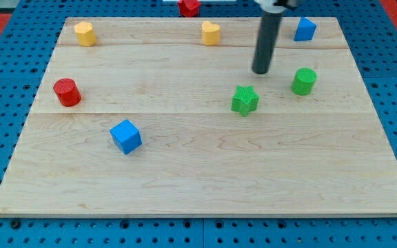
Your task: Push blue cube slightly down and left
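The blue cube (126,136) sits on the wooden board (205,179), left of centre and toward the view's bottom. My tip (261,71) is the lower end of a dark rod coming down from the view's top, right of centre. It stands far to the right of and above the blue cube, not touching any block. The nearest blocks to the tip are the green star (245,100) just below-left and the green cylinder (304,81) to its right.
A red cylinder (67,92) sits at the left. A yellow hexagon-like block (84,33) is at the top left, a yellow heart-like block (211,33) at the top centre. A red block (189,7) lies beyond the top edge. A second blue block (304,29) is at the top right.
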Controlling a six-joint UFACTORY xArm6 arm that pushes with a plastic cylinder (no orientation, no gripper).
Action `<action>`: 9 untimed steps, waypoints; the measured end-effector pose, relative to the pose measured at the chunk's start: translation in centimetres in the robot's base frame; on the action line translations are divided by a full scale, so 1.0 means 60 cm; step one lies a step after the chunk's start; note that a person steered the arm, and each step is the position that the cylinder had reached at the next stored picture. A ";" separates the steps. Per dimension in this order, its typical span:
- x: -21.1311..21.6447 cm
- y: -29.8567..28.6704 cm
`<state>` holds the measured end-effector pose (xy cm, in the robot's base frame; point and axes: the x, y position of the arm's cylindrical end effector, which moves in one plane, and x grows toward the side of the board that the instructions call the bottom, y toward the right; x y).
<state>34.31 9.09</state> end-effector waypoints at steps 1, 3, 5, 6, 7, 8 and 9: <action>0.006 -0.088; 0.124 -0.149; 0.222 -0.287; 0.247 -0.347; 0.247 -0.359; 0.247 -0.313; 0.247 -0.312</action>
<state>49.14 -9.64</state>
